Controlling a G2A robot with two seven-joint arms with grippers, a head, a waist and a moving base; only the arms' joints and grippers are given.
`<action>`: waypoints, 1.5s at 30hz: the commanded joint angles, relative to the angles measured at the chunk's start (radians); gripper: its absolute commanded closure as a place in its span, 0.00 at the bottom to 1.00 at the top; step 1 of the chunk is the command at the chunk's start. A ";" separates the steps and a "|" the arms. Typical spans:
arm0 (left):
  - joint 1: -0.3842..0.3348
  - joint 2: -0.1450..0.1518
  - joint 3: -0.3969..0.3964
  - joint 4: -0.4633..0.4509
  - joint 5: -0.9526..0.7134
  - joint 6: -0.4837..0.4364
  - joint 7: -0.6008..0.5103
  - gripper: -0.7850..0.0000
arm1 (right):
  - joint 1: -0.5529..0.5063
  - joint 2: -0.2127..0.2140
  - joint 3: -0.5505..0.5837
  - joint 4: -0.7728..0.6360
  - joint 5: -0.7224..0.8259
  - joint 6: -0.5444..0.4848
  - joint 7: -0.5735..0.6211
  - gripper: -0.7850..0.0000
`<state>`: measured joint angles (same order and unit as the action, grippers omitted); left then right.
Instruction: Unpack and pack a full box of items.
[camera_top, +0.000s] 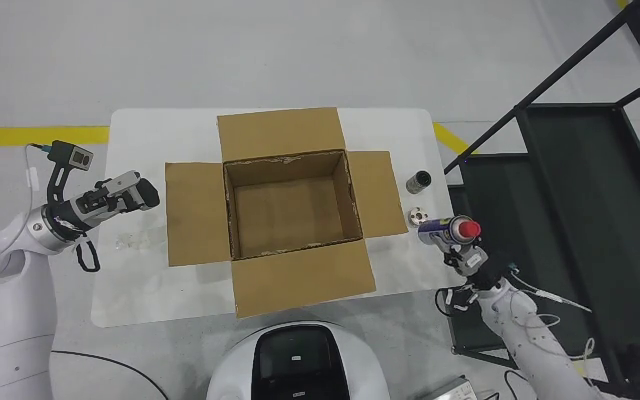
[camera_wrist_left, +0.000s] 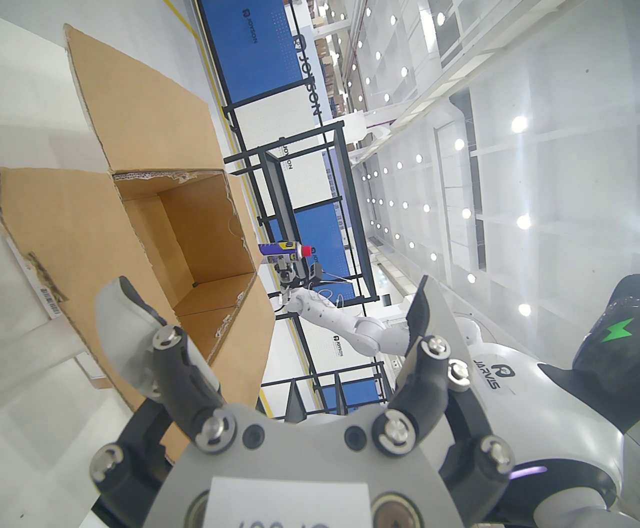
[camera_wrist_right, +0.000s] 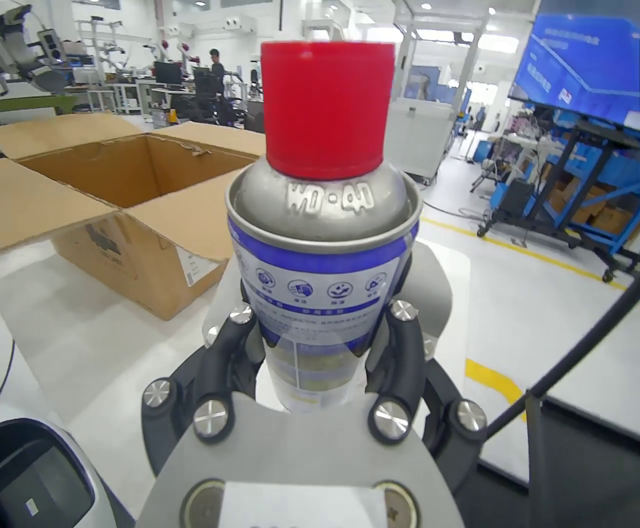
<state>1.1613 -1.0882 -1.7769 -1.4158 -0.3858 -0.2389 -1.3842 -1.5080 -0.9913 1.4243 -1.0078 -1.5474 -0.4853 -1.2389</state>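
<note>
An open cardboard box (camera_top: 292, 205) sits in the middle of the white table (camera_top: 150, 290), flaps spread flat, with nothing visible inside (camera_wrist_left: 200, 235) (camera_wrist_right: 100, 170). My right gripper (camera_wrist_right: 320, 310) is shut on a spray can (camera_wrist_right: 320, 240) with a red cap and blue label. The can (camera_top: 450, 230) is held at the table's right edge, beside the box's right flap; it also shows far off as the spray can (camera_wrist_left: 282, 248) past the box. My left gripper (camera_wrist_left: 270, 315) is open with nothing between its fingers, at the left side of the table (camera_top: 140, 192).
Two small cylindrical items stand on the table right of the box: a grey one (camera_top: 419, 181) and a pale one (camera_top: 418, 215). A black metal rack (camera_top: 560, 200) stands close to the table's right edge.
</note>
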 joint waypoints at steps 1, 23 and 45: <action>0.000 0.000 0.000 0.000 0.000 0.000 0.000 0.00 | -0.068 0.013 0.057 -0.179 0.005 0.002 0.076 1.00; 0.000 0.000 0.000 0.000 0.000 0.000 0.000 0.00 | -0.245 0.022 0.118 -0.690 -0.050 0.073 0.580 1.00; 0.000 0.000 0.000 0.000 0.000 0.000 0.000 0.00 | -0.121 0.020 0.014 -1.029 -0.198 -0.052 0.909 1.00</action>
<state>1.1613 -1.0882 -1.7769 -1.4158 -0.3858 -0.2389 -1.3842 -1.6519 -0.9688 1.4617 -2.0141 -1.7426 -0.5262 -0.3920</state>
